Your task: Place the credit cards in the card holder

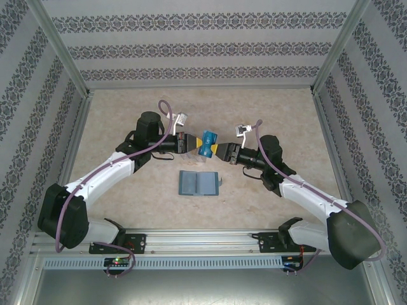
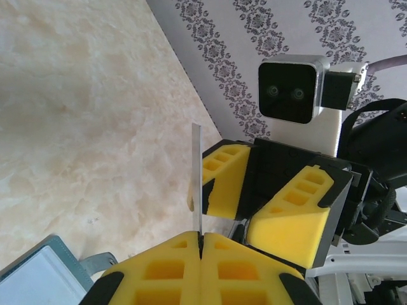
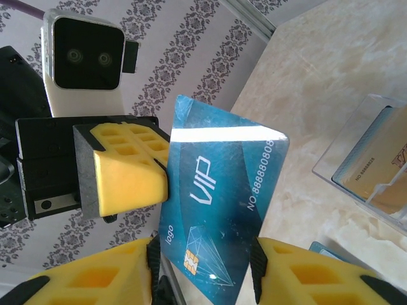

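A blue credit card (image 1: 208, 143) marked VIP hangs above the table's middle, between my two grippers. My left gripper (image 1: 193, 142) is shut on it; in the left wrist view the card (image 2: 196, 184) stands edge-on out of the closed yellow fingertips (image 2: 201, 244). My right gripper (image 3: 203, 260) is open, its fingers apart on either side of the card's chip end (image 3: 216, 210), and it faces the left one (image 2: 254, 197). The teal card holder (image 1: 198, 183) lies open on the table below them, grey-blue pockets up (image 2: 38, 273). A tan card (image 3: 381, 184) sits inside a clear case (image 3: 375, 146).
Patterned walls enclose the beige table (image 1: 127, 114) on three sides. The clear case stands just beyond the open holder. Bare table surface lies behind and to both sides of the arms.
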Action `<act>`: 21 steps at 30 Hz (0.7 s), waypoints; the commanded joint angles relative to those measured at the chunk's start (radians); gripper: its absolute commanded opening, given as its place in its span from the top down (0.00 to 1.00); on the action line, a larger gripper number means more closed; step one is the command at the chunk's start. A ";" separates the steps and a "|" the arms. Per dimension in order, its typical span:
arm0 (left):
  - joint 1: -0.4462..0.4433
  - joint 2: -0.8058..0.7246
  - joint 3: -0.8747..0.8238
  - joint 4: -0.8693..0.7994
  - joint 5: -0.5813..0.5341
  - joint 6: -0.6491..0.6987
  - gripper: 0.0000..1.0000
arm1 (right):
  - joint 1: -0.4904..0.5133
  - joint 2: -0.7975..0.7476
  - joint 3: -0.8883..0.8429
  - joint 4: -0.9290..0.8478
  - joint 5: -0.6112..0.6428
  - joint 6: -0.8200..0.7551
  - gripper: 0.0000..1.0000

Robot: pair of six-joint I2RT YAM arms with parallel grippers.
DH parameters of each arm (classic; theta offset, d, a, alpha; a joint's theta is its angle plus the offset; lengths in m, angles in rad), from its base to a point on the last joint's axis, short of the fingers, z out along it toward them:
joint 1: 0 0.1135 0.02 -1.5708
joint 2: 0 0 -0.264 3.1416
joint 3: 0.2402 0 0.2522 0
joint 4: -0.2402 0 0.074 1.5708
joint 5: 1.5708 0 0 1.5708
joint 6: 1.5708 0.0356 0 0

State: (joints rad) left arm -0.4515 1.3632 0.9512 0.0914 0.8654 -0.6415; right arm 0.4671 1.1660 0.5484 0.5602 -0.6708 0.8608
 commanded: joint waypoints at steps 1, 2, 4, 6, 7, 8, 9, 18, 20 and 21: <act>-0.007 -0.015 0.023 0.048 0.037 -0.011 1.00 | 0.001 0.001 -0.011 0.041 -0.001 -0.013 0.54; -0.006 -0.017 0.025 0.042 0.037 -0.009 1.00 | -0.001 0.001 -0.011 0.039 0.004 -0.013 0.52; -0.006 -0.021 0.024 0.033 0.031 -0.007 1.00 | -0.004 0.001 -0.013 0.031 0.011 -0.012 0.50; -0.007 -0.023 0.021 0.028 0.027 -0.005 1.00 | -0.007 0.001 -0.014 0.025 0.016 -0.012 0.49; -0.006 -0.024 0.022 0.023 0.023 -0.006 1.00 | -0.008 0.001 -0.016 0.028 0.014 -0.012 0.49; -0.007 -0.025 0.023 0.021 0.020 -0.006 1.00 | -0.007 0.003 -0.015 0.032 0.009 -0.010 0.49; -0.008 -0.023 0.022 0.019 0.019 -0.005 1.00 | -0.007 0.007 -0.012 0.036 0.000 -0.007 0.51; -0.014 -0.004 0.038 0.022 0.037 0.002 1.00 | -0.005 0.014 -0.005 0.067 -0.030 0.002 0.85; -0.014 -0.004 0.047 -0.010 0.027 0.021 1.00 | -0.006 0.011 -0.009 0.067 -0.029 0.003 0.90; -0.014 -0.007 0.053 -0.032 0.012 0.036 1.00 | -0.007 0.010 -0.010 0.065 -0.027 0.002 0.93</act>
State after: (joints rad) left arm -0.4515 1.3632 0.9615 0.0799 0.8669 -0.6369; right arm 0.4641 1.1751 0.5468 0.5842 -0.6781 0.8696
